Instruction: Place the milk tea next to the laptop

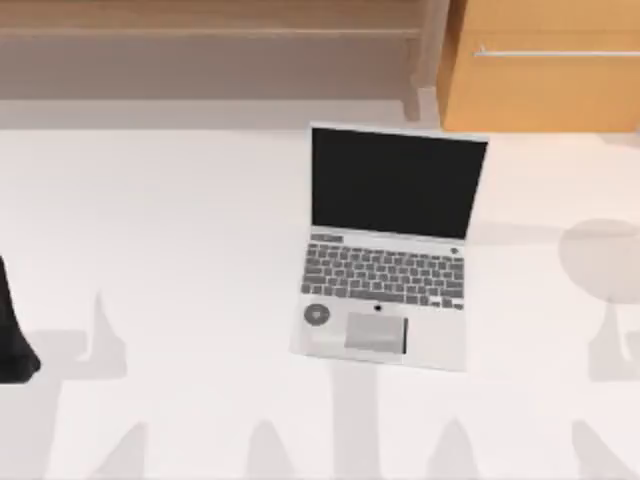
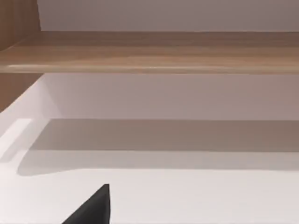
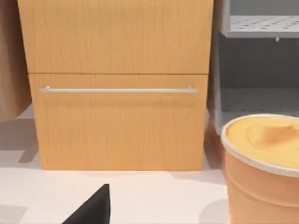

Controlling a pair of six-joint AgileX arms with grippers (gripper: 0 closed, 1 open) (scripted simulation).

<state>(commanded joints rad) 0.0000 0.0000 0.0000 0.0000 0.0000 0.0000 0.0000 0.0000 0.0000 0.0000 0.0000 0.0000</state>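
Observation:
The laptop [image 1: 385, 250] stands open right of the table's middle, with a black screen, grey keyboard, trackpad and a round grey sticker. The milk tea [image 3: 264, 168], a tan tapered cup with a pale rim and creamy orange top, fills the near corner of the right wrist view, close to the camera. A black part of my right gripper [image 3: 93, 210] shows beside it, apart from the cup. Whether the cup is held I cannot tell. My left arm [image 1: 12, 330] is parked at the table's left edge, and a black part of its gripper [image 2: 93, 210] hangs over bare white table.
An orange wooden cabinet [image 1: 545, 65] with a silver handle [image 3: 117, 89] stands behind the table at the back right, with grey shelves [image 3: 257, 60] beside it. A wooden ledge [image 2: 154, 51] runs along the back. A round shadow [image 1: 600, 255] lies on the table's right edge.

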